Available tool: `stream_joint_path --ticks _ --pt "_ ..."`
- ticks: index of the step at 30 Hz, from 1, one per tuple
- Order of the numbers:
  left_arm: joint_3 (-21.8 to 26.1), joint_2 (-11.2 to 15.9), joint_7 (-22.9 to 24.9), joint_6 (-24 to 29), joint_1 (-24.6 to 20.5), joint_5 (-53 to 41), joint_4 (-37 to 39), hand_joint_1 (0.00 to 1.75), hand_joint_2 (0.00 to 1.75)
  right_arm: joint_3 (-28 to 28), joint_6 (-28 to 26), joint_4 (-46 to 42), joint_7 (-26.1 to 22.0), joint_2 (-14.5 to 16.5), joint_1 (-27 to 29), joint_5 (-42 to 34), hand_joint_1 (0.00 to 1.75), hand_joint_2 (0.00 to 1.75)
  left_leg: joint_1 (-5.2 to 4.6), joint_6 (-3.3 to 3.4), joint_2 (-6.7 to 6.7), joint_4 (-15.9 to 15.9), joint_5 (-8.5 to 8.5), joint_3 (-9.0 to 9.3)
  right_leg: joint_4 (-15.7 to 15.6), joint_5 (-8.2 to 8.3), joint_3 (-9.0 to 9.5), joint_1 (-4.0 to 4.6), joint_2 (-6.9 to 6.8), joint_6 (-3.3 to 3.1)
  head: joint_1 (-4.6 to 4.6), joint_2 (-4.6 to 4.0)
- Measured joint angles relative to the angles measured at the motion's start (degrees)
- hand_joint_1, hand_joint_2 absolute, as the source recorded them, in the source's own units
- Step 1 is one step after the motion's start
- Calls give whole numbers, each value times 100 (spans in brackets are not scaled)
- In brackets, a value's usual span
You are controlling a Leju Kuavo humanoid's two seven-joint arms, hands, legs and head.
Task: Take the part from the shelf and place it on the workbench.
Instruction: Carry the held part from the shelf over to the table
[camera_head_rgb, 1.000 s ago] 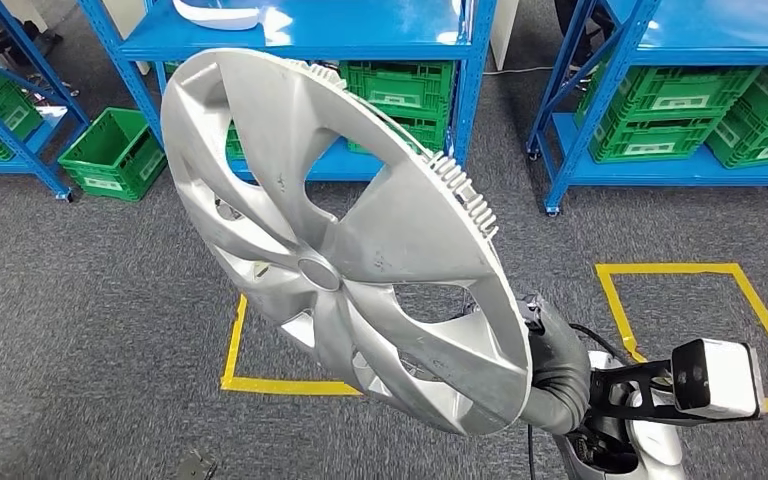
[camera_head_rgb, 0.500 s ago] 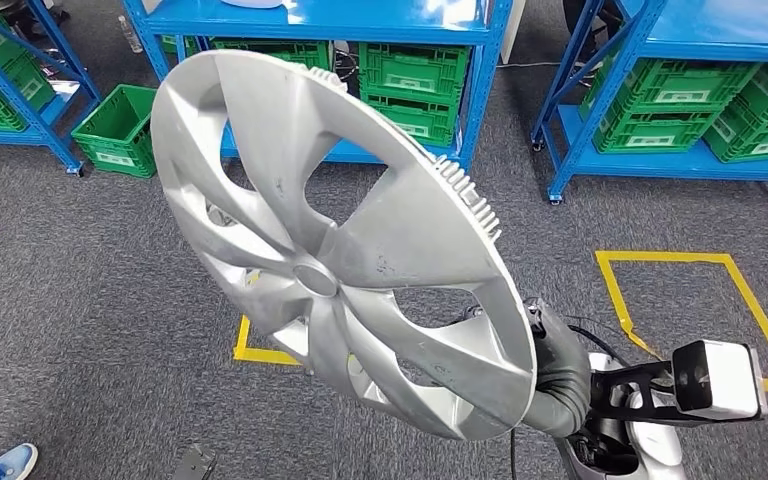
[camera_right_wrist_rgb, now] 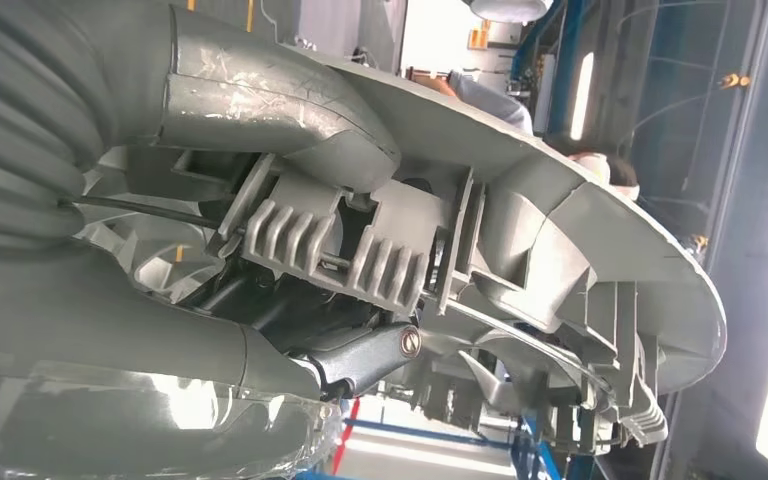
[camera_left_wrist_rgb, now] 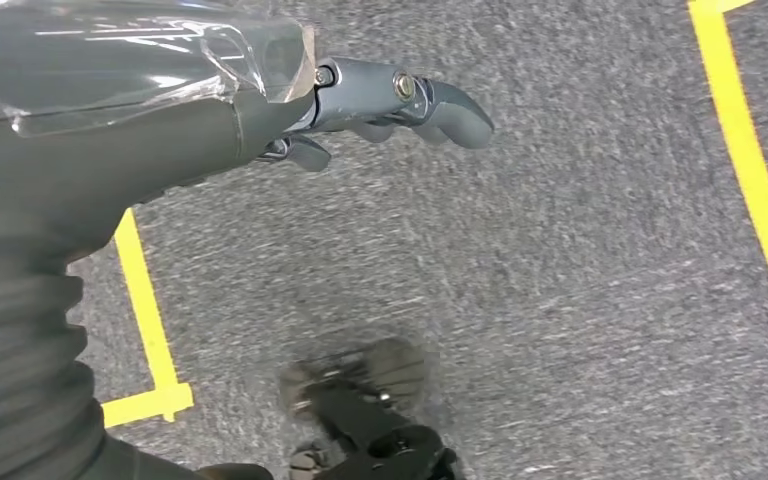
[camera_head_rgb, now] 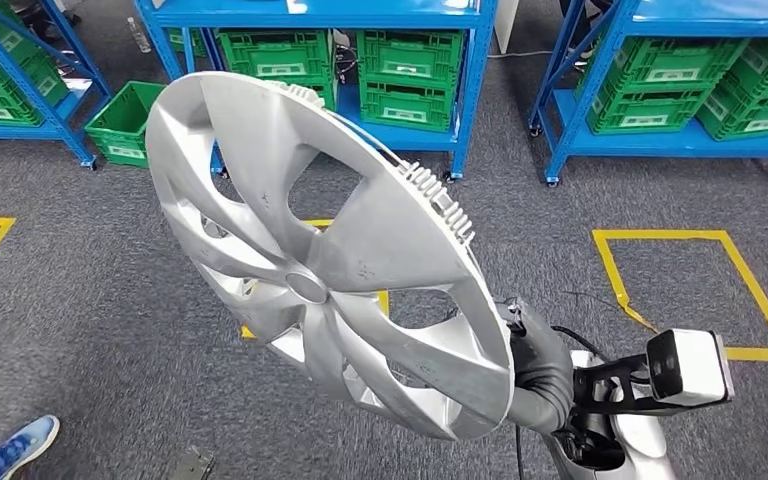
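The part is a large silver hubcap (camera_head_rgb: 310, 250) with curved spokes, held up and tilted in front of me in the head view. My right hand (camera_head_rgb: 538, 375) grips its lower right rim from behind, mostly hidden by the disc. In the right wrist view the thumb (camera_right_wrist_rgb: 260, 100) lies over the rim of the hubcap (camera_right_wrist_rgb: 560, 230) and a dark finger (camera_right_wrist_rgb: 360, 358) presses its ribbed back side. My left hand (camera_left_wrist_rgb: 360, 100) hangs over the grey carpet, fingers loosely apart and holding nothing.
Blue shelves (camera_head_rgb: 470, 90) with green crates (camera_head_rgb: 405, 90) stand across the far side, and one green crate (camera_head_rgb: 125, 120) sits on the floor at left. Yellow tape squares (camera_head_rgb: 750, 290) mark the grey carpet. A person's blue shoe (camera_head_rgb: 15, 445) shows at lower left.
The whole view has shifted, so the camera moved: the shelves now sit differently and a blue shoe has come into view. The hubcap stays in my right hand, a little lower.
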Motion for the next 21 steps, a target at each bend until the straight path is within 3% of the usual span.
stream_joint_path --ticks 1,2,4,6,7,9,10,11,12,14,15,16,18,19,21 --pt "-2 2 0 0 -1 2 0 0 175 4 0 24 9 0 0 -5 175 175 30 -34 1 161 37 45 38 48 -95 -10 -3 21 -2 0" --pt "-7 3 0 1 -3 4 0 0 175 8 -1 48 20 0 0 -13 175 175 58 -62 2 108 170 194 86 89 -196 -26 -5 46 -3 0" --pt "-27 4 0 2 -18 8 0 0 175 14 -1 86 37 0 2 -30 175 175 105 -99 -5 -524 374 749 195 158 -377 -49 -1 117 -6 0" --pt "-63 7 1 4 -37 11 -1 0 175 17 -1 111 44 1 0 -44 175 175 96 -61 -36 -1253 274 1258 259 230 -474 -44 0 206 -3 0" --pt "-81 8 2 5 -42 14 -2 0 175 21 -1 123 45 1 -2 -47 175 175 76 -19 -51 -1440 197 1364 260 275 -492 -40 -3 252 -3 0" --pt "-110 10 12 8 -43 18 -2 0 175 34 -2 155 45 1 -1 -44 175 175 45 110 -46 -1510 255 1328 224 378 -522 -49 -8 340 2 0" --pt "-121 11 21 9 -47 20 -2 0 175 40 -3 172 42 -1 1 -40 175 175 40 175 -31 -1534 324 1277 254 346 -570 -56 -3 353 2 0" --pt "-133 13 29 9 -54 20 -2 0 175 48 -3 186 38 -2 2 -36 175 175 39 245 -14 -1557 408 1207 363 219 -642 -61 4 335 9 0" --pt "-146 15 35 9 -61 21 -2 0 175 55 -4 198 33 -4 2 -32 175 175 39 298 2 -1578 498 1124 591 -9 -743 -64 11 293 14 0" --pt "-169 17 40 9 -68 27 -2 0 175 71 -6 225 22 -8 5 -21 175 175 0 356 15 -1573 660 936 1346 -546 -945 -60 29 223 21 0" --pt "-176 18 44 9 -68 35 -2 0 175 75 -7 242 16 -10 10 -18 175 175 -21 366 19 -1568 735 840 1712 -698 -1001 -57 35 232 21 0" --pt "-182 20 48 9 -68 47 -2 0 175 79 -7 261 10 -13 16 -15 175 175 -42 370 21 -1564 802 744 1946 -722 -983 -54 39 271 20 0" --pt "-196 27 70 9 -67 76 -2 0 175 83 -4 297 2 -18 24 -8 175 175 -77 364 21 -1559 927 566 1851 -476 -706 -44 41 366 20 0" --pt "-204 29 85 9 -66 91 -2 0 175 84 -4 312 -2 -20 25 -1 175 175 -89 353 18 -1555 991 486 1510 -364 -418 -28 41 364 19 0" --pt "-224 27 111 9 -60 113 -2 0 175 86 -10 326 -10 -20 24 16 175 175 -116 313 14 -1535 1108 380 563 -421 284 31 29 251 15 0"
